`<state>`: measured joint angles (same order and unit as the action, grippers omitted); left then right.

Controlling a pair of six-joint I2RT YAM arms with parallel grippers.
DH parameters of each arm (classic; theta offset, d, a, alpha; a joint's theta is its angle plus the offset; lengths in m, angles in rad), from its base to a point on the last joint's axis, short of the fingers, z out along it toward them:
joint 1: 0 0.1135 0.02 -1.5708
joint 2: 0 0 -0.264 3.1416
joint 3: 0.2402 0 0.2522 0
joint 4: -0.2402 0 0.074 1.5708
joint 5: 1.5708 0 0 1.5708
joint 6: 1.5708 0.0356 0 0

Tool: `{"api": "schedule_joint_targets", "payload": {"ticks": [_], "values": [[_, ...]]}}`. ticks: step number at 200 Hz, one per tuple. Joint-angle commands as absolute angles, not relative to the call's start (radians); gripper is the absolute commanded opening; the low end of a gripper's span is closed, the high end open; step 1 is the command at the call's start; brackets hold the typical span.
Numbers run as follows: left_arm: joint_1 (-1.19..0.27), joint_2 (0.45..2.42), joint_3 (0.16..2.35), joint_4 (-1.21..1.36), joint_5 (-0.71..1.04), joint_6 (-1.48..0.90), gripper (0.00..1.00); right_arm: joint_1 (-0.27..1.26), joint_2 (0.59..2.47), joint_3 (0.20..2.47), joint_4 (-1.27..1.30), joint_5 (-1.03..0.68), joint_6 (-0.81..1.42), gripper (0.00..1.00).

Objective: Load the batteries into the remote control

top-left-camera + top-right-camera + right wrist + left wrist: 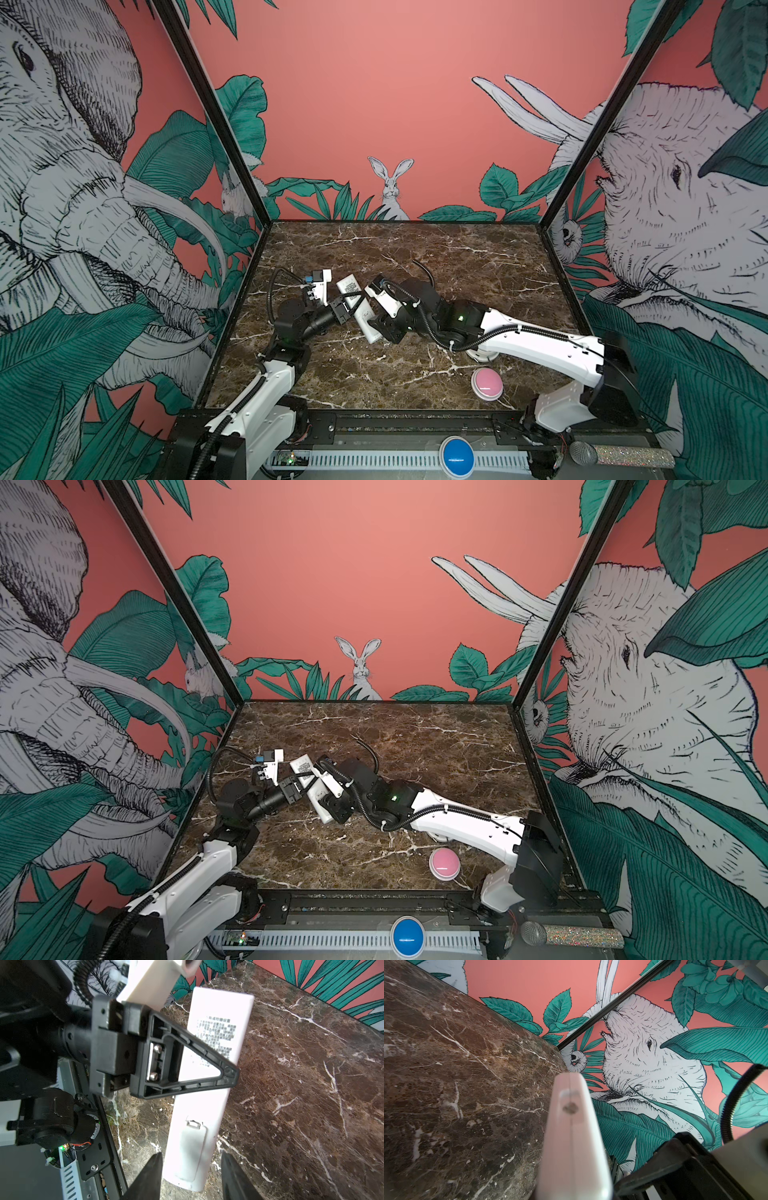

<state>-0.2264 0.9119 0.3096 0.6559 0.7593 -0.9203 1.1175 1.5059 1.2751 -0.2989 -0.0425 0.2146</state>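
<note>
Both top views show the brown marble tabletop (457, 266) with the remote control (368, 328) held at a slant above it, plain back upward. It is lifted clear of the marble. The left gripper (227, 1073) pinches the remote across its middle, one finger laid over the back at the printed sticker (218, 1041). The right gripper (191, 1154) stands with jaws spread either side of the remote's other end, a gap showing on one side, holding nothing. The battery cover (191, 1151) is seated, its latch (194, 1124) closed. No batteries appear in any view. Assessment: the cover must come off first. Keep the left pinch firm, set one right fingertip on the latch and press, then draw the cover away. Closing on the remote's sides would likely only clamp the cover in place.
</note>
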Motion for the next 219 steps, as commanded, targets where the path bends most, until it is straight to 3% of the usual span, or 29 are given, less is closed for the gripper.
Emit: {"api": "schedule_joint_targets", "payload": {"ticks": [1,219], "values": [[-0.224,0.878,0.347,0.676,0.818,-0.904,0.0,1.122,1.474,1.283,-0.297,-0.022,0.19,0.48],[-0.224,0.873,0.351,0.673,0.84,-0.904,0.0,1.106,1.536,1.278,-0.266,-0.011,0.225,0.47]]}}
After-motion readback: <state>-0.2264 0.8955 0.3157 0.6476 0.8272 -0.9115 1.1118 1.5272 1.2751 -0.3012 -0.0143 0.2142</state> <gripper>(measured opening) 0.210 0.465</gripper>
